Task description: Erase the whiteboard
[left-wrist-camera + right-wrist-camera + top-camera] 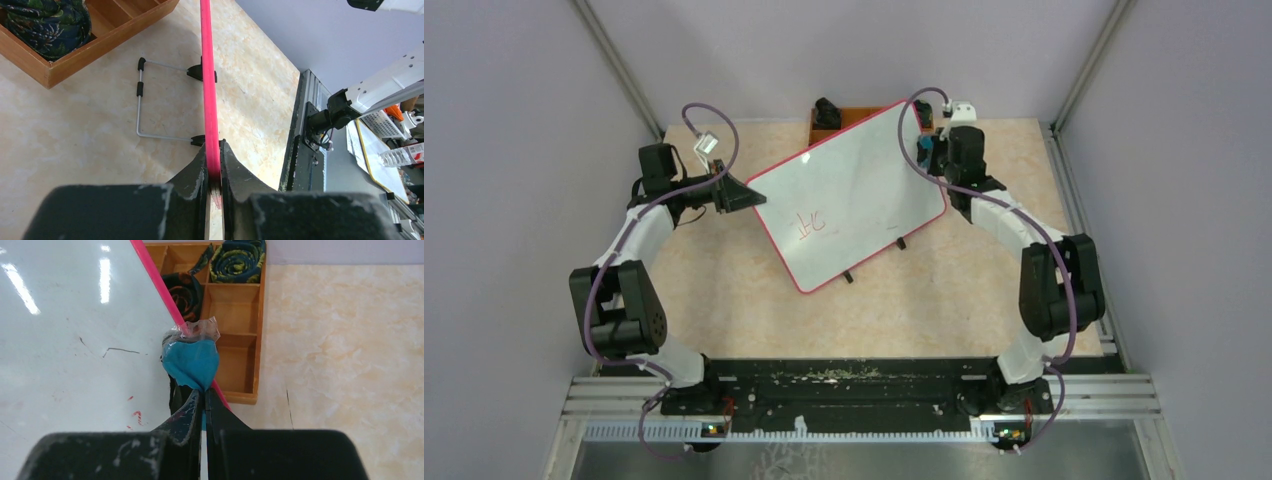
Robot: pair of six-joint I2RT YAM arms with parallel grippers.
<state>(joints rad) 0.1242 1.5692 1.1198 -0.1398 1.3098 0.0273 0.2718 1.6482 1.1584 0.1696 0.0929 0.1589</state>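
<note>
The whiteboard point(849, 195) with a thin red rim lies tilted across the table's middle, red characters point(811, 224) near its lower left. My left gripper point(742, 194) is shut on the board's left corner; in the left wrist view the red rim point(209, 85) runs edge-on between my jaws point(215, 150). My right gripper point(936, 152) is at the board's right edge, shut on a blue cloth wad point(191, 361) with clear plastic on it, held over the rim point(157, 282). Faint red smudges point(135, 415) show on the white surface point(65, 350).
A brown wooden tray point(849, 117) with compartments holds dark patterned rolled cloths point(239, 260) behind the board; it also shows in the left wrist view point(95, 42). A wire stand point(145, 100) with black feet sits under the board. Grey walls enclose the table.
</note>
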